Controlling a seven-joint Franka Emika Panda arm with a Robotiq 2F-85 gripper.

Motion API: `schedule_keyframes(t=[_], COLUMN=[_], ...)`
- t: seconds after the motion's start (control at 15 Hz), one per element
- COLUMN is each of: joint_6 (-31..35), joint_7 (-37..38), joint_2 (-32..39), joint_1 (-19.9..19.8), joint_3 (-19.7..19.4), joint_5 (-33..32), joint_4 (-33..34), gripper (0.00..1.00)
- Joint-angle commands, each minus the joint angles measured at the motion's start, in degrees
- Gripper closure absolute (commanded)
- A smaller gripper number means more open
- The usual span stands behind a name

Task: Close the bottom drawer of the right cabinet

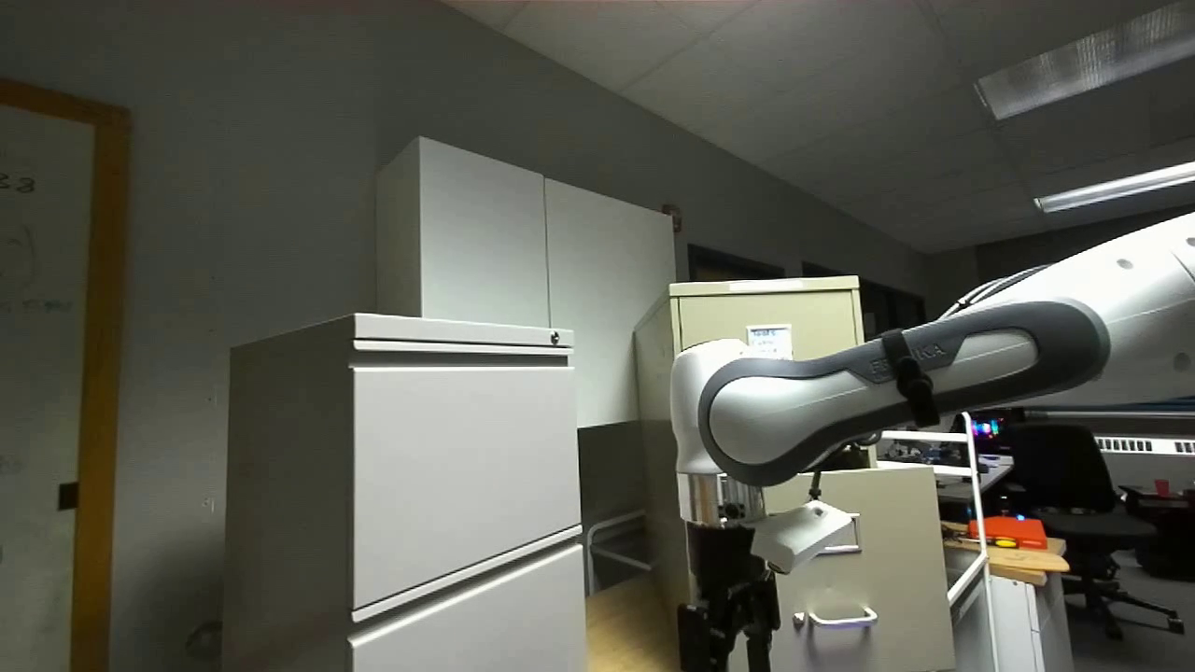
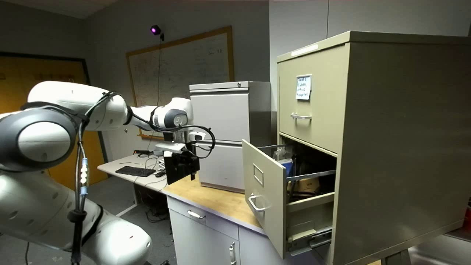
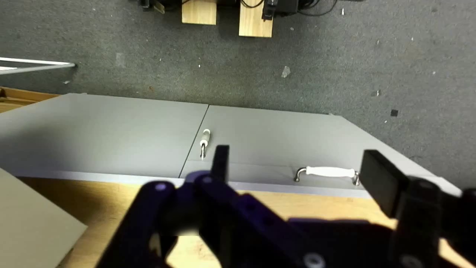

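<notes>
Your gripper (image 3: 297, 163), spread wide, hangs front-left of the beige cab (image 2: 371, 147) as you face it, so prob shift R to meet the btm drawer (image 2: 272, 206) jutting from its front, then push.

Counter (image 2: 211, 200): topped with pale wood, bordered by a grey front edge (image 3: 111, 178).
Grey cabinet (image 2: 220, 163): set upright on the wood, back from that edge.
Beige cabinet (image 2: 397, 140): placed beside it, apart; contact with the wood cannot be made out.
Floor (image 3: 372, 67): covered in grey carpet, dotted with small scraps (image 3: 285, 72).
</notes>
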Motion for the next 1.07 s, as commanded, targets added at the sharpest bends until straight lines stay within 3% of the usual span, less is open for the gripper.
schedule_keyframes(t=[0.0, 0.53, 1.0], joint_6=[4.7, 13.3, 26.1], joint_7=[4.9, 15.7, 28.7], joint_2=[-0.1, 0.8, 2.1], joint_1=[-2.6, -12.4, -21.1], joint_3=[0.0, -2.6, -2.7], joint_5=[-0.6, -3.3, -8.1], joint_4=[-0.6, -2.8, -4.1], gripper=[0.40, 1.00, 1.00])
